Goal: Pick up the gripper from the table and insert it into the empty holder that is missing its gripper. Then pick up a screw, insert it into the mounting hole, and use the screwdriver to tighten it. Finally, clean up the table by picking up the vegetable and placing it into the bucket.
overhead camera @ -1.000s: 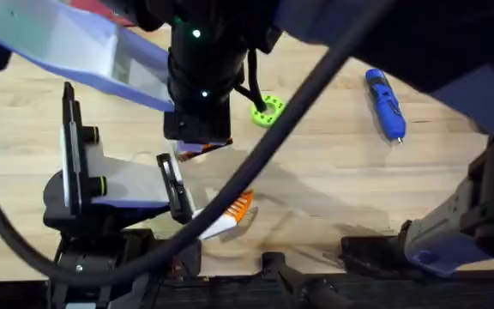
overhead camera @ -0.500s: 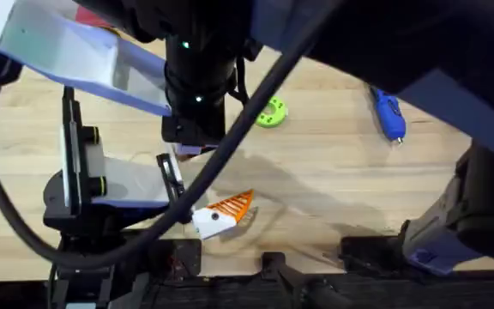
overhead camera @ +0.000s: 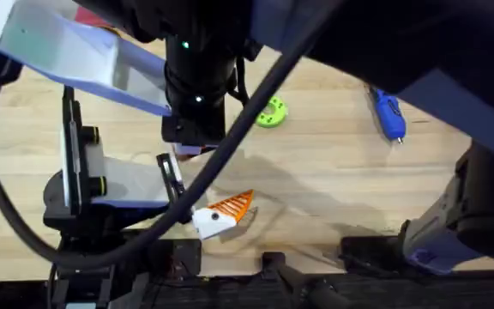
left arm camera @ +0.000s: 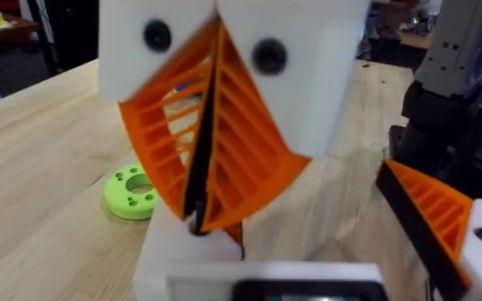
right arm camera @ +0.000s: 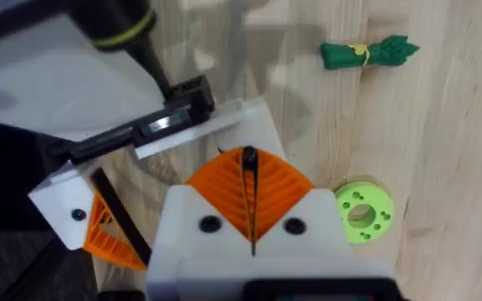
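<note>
The holder, a bare white mount on the left end effector, sat directly under the tip of the right end effector. The right end effector's orange pads were clenched together, with a black strip between them. I could not tell the gripper apart from those pads. I judged it was either pinched there or already at the mount.

The left end effector was released and spread wide. In the overhead view its one fitted finger lay at about 5 o'clock from the holder, well apart from it. The lime disc lay at 2 o'clock from the holder. The screwdriver lay farther out at 3 o'clock on the counter. The vegetable lay off to one side of the disc.

Compared with a second earlier, the right arm's dark bulk had moved to cover the rear of the screwdriver. The fitted finger had come clear of the cable and stood where it had been. Over the last half second nothing had moved.

I read this as the approach being finished, with both arms holding for the seating of the gripper. The screw, the tightening and the clean-up were all still to do. A slight tilt at the mount looked like the main risk.
</note>
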Controlling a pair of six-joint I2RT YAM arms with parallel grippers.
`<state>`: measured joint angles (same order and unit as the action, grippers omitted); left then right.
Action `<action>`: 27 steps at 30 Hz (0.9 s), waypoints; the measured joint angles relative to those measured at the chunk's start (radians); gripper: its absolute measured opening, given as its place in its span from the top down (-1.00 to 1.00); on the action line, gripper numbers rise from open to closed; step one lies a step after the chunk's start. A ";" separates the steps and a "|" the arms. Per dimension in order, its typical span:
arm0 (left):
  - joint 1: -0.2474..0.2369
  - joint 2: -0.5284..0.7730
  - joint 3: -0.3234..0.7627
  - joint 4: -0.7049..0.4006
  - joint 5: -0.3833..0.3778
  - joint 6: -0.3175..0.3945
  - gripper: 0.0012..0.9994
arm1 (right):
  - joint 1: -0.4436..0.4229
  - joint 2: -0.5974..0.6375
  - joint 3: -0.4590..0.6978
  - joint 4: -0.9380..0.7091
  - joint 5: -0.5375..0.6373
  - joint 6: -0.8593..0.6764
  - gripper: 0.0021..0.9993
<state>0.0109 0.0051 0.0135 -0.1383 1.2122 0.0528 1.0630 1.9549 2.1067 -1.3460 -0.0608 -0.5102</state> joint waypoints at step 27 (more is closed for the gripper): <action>0.000 0.000 0.000 0.000 0.000 -0.005 -0.97 | 0.001 0.013 0.001 -0.009 0.000 0.000 0.99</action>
<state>0.0109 0.0055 0.0135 -0.1387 1.2121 0.0475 1.0637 1.9675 2.1075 -1.3552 -0.0605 -0.5102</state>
